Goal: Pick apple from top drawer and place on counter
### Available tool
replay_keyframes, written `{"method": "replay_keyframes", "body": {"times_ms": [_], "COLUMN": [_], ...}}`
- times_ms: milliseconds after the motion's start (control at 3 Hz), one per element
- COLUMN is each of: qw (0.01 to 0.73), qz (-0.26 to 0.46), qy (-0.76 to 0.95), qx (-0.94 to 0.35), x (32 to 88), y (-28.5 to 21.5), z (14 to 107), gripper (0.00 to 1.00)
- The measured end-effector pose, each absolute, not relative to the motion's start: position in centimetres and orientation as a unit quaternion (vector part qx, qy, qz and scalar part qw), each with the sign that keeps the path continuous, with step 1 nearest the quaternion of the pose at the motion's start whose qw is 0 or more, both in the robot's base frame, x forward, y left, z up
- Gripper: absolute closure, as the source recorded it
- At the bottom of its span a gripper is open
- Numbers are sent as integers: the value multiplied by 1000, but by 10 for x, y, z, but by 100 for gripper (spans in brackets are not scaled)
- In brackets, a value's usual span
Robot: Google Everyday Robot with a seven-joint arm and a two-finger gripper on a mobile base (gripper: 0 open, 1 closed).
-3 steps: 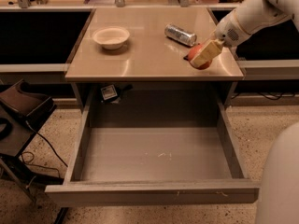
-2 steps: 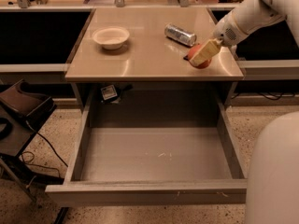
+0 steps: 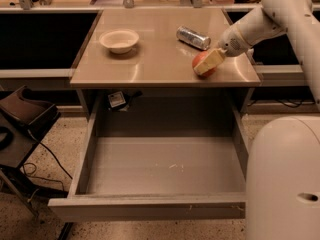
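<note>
The red-orange apple [image 3: 198, 60] is low over the right front part of the beige counter [image 3: 150, 64], at or just above its surface. My gripper [image 3: 205, 66] reaches in from the right and is shut on the apple, with one cream finger [image 3: 211, 60] across its front. The other finger is hidden behind the apple. The grey top drawer [image 3: 165, 166] is pulled fully open below the counter, and a small black thing with a white label lies in its back left corner.
A white bowl [image 3: 119, 40] stands on the counter's left part. A silver can [image 3: 193, 37] lies on its side just behind the apple. My white base [image 3: 282, 179] is at the drawer's right. A dark chair and cables [image 3: 25, 116] are on the left.
The gripper with the apple has moved a little to the left and down towards the counter surface. The bowl, can and drawer have not moved.
</note>
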State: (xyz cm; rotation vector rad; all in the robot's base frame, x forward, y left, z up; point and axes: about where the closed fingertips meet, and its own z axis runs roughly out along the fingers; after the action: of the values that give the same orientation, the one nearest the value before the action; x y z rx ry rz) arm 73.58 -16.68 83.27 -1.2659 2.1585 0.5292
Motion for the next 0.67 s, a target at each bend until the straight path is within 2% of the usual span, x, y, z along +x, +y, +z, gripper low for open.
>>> {"method": "replay_keyframes", "body": {"times_ms": [667], "qw": [289], "qz": [230], "qy": [786], "qx": [-495], "x": [742], "y": [-132], "z": [828], "gripper": [100]}}
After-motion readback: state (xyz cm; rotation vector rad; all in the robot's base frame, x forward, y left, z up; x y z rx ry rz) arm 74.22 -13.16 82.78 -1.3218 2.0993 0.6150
